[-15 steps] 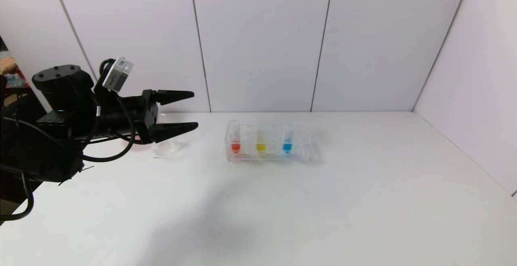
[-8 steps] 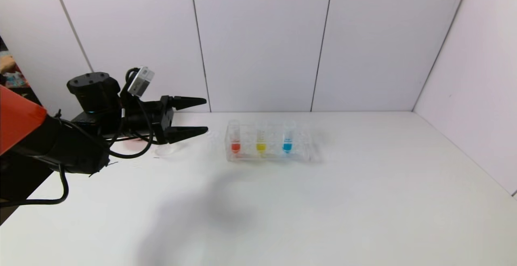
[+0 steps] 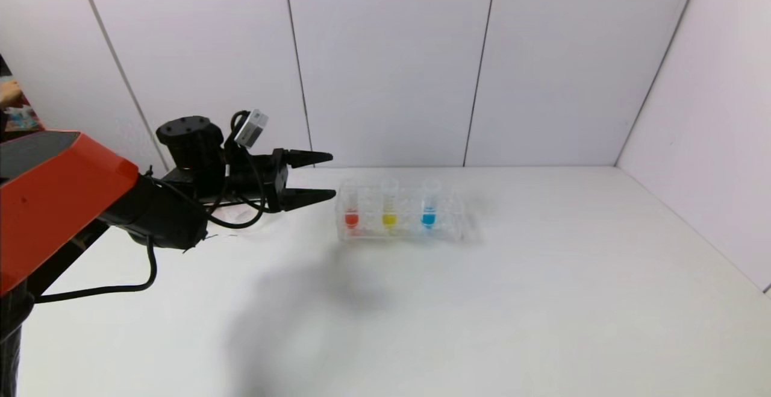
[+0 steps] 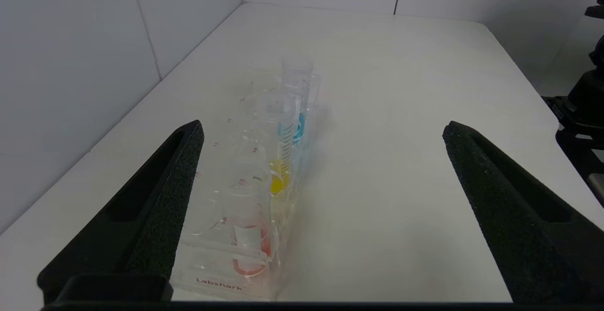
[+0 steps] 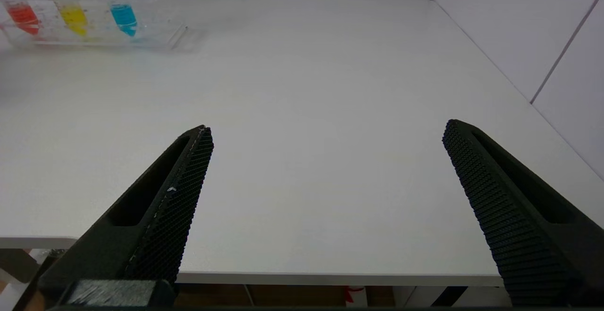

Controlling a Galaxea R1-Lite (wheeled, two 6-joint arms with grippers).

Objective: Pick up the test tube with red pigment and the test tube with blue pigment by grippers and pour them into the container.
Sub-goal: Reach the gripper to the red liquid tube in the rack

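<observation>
A clear rack (image 3: pixel 449 219) at the back middle of the white table holds three upright tubes. The test tube with red pigment (image 3: pixel 351 209) stands at the rack's left end and the test tube with blue pigment (image 3: pixel 429 209) stands third. My left gripper (image 3: pixel 333 175) hovers open just left of the rack, fingers pointing at the red tube (image 4: pixel 250 249); the blue tube (image 4: pixel 296 124) is farthest from it. My right gripper (image 5: pixel 328 127) stays open and empty over the table's near edge. The container is hidden behind my left arm.
A tube with yellow liquid (image 3: pixel 390 210) stands between the red and the blue. White walls close the table at the back and on the right. Dark equipment (image 4: pixel 583 108) stands off the table's near edge in the left wrist view.
My left gripper has travelled right toward the rack, staying open. It now covers the clear beaker that showed below its fingers earlier.
</observation>
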